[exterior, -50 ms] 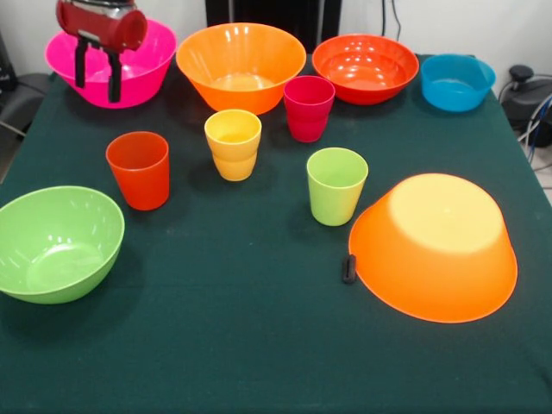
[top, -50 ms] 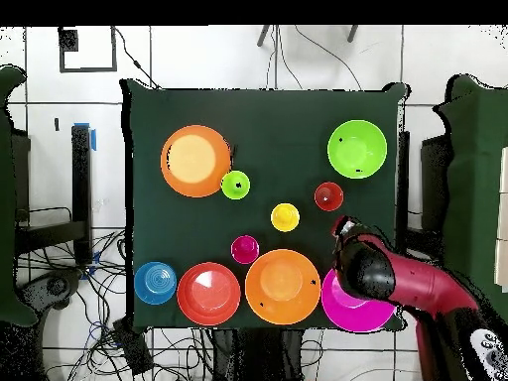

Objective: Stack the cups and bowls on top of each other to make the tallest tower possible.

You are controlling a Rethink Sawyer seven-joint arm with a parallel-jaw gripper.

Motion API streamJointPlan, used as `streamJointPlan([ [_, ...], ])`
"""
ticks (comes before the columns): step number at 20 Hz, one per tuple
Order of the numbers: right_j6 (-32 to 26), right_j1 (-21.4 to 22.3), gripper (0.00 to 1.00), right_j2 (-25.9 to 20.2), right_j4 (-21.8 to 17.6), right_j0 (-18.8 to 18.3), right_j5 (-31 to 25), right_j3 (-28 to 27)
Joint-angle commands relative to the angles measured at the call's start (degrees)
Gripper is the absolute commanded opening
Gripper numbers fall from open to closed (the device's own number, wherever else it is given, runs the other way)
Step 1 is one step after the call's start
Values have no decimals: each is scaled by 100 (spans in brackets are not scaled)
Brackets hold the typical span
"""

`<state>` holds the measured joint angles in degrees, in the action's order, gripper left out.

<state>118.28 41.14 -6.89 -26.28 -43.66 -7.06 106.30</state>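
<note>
Upturned orange bowl point(exterior, -50 ms: 434, 247): near, 4 o'clock, a ready base I judge.
Green bowl point(exterior, -50 ms: 56, 243): near, 8 o'clock, upright.
Cups point(exterior, -50 ms: 233, 144): mid-table, four, apart, unstacked.
Gripper point(exterior, -50 ms: 97, 65): far, 11 o'clock, I see fingers spread, empty, in front of the pink bowl point(exterior, -50 ms: 142, 73), probably my first pick.

No text, label, brand, number or sign can be read in either view. The cups, the bowls and the dark green surface point(exterior, -50 ms: 259, 345) are plain, with no printing showing on them. The red arm housing bears no legible marking either.
</note>
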Motion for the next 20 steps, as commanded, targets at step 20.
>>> streamJointPlan([
  [20,1242,-217,100,922,992,694,96,1000],
])
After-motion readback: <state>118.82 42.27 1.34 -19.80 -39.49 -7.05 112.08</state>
